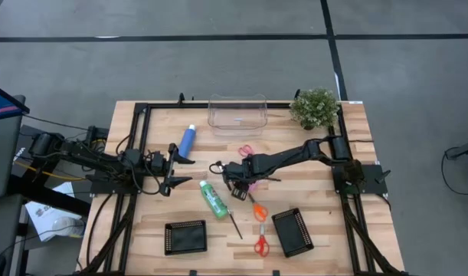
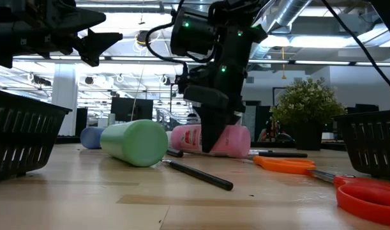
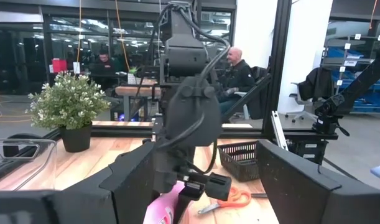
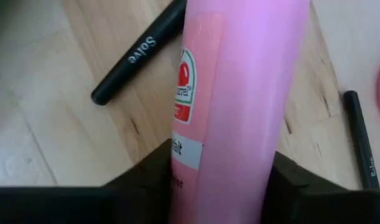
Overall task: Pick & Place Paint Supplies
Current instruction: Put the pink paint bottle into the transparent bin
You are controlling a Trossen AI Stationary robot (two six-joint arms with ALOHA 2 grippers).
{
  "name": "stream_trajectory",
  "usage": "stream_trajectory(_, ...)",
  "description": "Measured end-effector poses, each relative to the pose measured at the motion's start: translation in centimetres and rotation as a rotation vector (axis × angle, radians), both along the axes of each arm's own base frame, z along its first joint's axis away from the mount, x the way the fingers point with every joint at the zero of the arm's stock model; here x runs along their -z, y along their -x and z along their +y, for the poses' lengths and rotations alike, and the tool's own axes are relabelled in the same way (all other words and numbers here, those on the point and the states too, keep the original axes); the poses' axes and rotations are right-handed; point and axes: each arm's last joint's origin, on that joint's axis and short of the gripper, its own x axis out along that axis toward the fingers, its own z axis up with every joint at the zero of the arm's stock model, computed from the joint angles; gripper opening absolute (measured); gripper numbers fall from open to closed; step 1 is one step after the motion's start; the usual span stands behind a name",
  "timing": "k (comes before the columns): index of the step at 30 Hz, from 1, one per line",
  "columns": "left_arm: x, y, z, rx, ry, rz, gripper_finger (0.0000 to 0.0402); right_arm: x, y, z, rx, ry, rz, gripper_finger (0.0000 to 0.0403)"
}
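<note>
High view shows the wooden table [image 1: 310,199] with the right gripper [image 1: 239,184] lowered mid-table, its 2 fingers clamped on the lying pink bottle [image 4: 239,106]; the left gripper [image 1: 178,170] hovers spread apart nearby; the green bottle [image 1: 214,198] lies just beside.

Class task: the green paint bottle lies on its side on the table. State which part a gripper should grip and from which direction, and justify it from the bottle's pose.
Grip the green bottle at mid-body, coming straight down from above with the fingers spanning its width. It lies flat, so its round sides are exposed. A brush lies close by its lower end, so stay clear of that end.
</note>
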Motion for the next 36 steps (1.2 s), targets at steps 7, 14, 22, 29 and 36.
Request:
stream_trajectory(7, 0.0, 0.0, 0.0, 0.0, 0.0, 0.0, 0.025, -0.1, 0.0, 1.2, -0.037, 0.048, -0.019, 0.0137)
stream_trajectory(14, 0.0, 0.0, 0.0, 0.0, -0.006, -0.001, 0.0238, -0.4, -0.5, 3.1, -0.107, 0.055, -0.094, 0.0137)
stream_trajectory(22, 0.0, 0.0, -0.1, 0.044, -0.028, -0.006, 0.0235, -5.0, 0.1, 4.8, -0.164, 0.192, -0.258, 0.0137)
stream_trajectory(29, -0.2, 0.0, -0.2, 0.066, -0.035, -0.023, 0.0237, -9.3, 1.2, 5.8, -0.223, 0.327, -0.58, 0.0137)
stream_trajectory(36, -1.1, -0.5, -0.2, 0.058, -0.016, -0.177, 0.0266, -7.7, 3.6, 5.2, -0.244, 0.391, -0.985, 0.0137)
